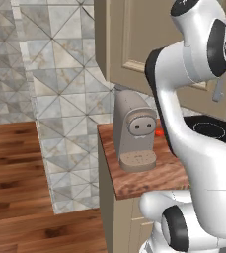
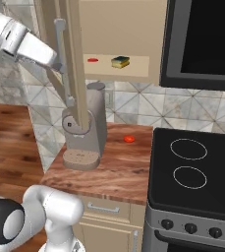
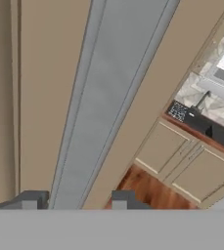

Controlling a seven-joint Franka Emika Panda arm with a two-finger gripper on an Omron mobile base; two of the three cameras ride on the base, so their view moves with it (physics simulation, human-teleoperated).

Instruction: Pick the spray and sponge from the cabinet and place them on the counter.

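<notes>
In the left base view we saw the beige-tan cabinet (image 1: 134, 44) with its recessed-panel door above the reddish-brown, wood-grained counter (image 1: 149, 180). A rounded grey coffee machine (image 1: 132, 131) stood on that slab, and a small red-orange thing (image 1: 159, 132) showed just behind it, partly hidden by the glossy white arm (image 1: 193, 128). Diamond-patterned stone tiles (image 1: 60, 74) covered the wall, and the black glass stovetop (image 1: 213, 128) lay to the right.

In the right base view the cabinet door (image 2: 74, 64) stood swung open, edge-on to us, with its long grey bar handle (image 2: 61, 44) beside the arm's wrist. Inside, on the pale shelf (image 2: 133, 71), the sponge (image 2: 120, 62) lay flat, a dark green top over a yellow layer, with a small flat red thing (image 2: 93, 60) well apart to its left. We could not make out the spray in this view. The stovetop bore white ring marks.

In the hand view the smooth grey handle ran as a broad band up between the two dark finger tips of the gripper (image 3: 77, 200). The jaws stood one at each side of the bar, and we could not tell whether they touched it or stood slightly off it.
</notes>
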